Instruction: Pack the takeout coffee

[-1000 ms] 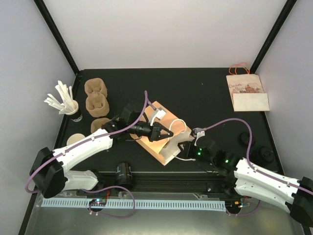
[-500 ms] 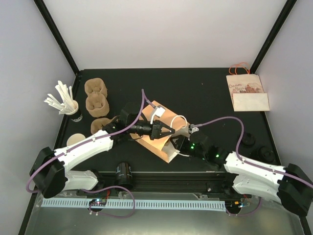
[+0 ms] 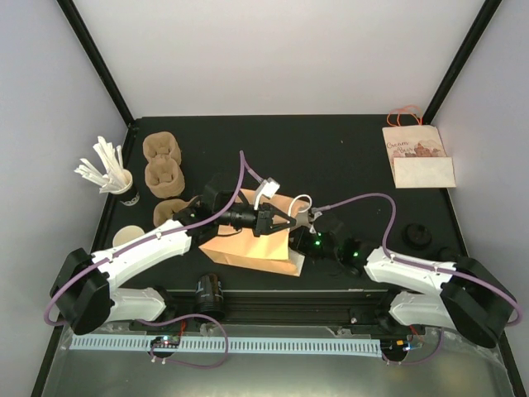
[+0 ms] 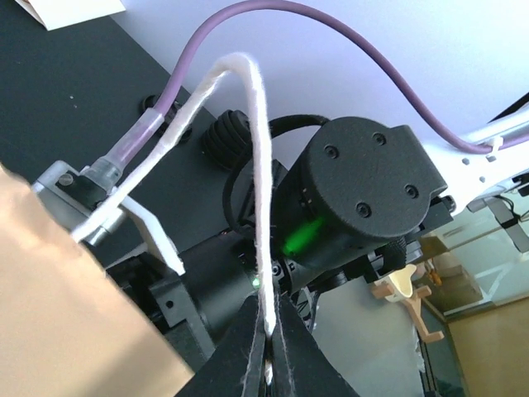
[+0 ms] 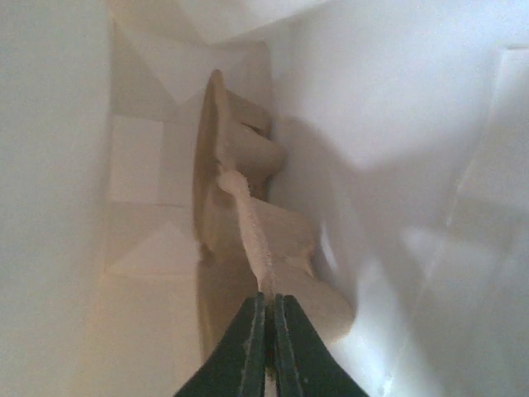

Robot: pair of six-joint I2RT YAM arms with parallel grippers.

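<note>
L claw (image 4: pixel 266 321): shut tight on the bag's white rope handle (image 4: pixel 252 149). Cord is pinched between the tips, loop arching up & away.
Why L holds there: prob. to keep the mouth propped open & stop the bag sliding while the other arm reaches in.
R claw (image 5: pixel 264 310): jaws closed to a sliver on the thin edge of the pulp carrier (image 5: pixel 240 207), inside the bag.
Why an edge grip: my guess is that edge-on, the carrier slips past the bag walls w/o snagging.
Carrier: well inside, seen edge-on, running toward the base folds. Can't tell if it touches the base yet.
Bag (image 3: pixel 244 246): brown outside, white inside, lying on its side near the front of the table (image 3: pixel 347 157). Mouth faces the R arm.
Top view: R claw's tips are hidden in the bag mouth. L claw sits just above the mouth w/ the handle.
Coffee: no cup seen in the carrier or bag.
Stage: prob. seating the carrier. Cups not yet packed.
Next needs: carrier turned flat on the base before R lets go. L keeps the handle taut.
Risk: paper wall may crumple, or carrier may jam on a side fold.
Spare carriers (image 3: pixel 162 172): far left, well apart from the bag.
2nd bag (image 3: pixel 418 157): flat at far right, untouched.
</note>
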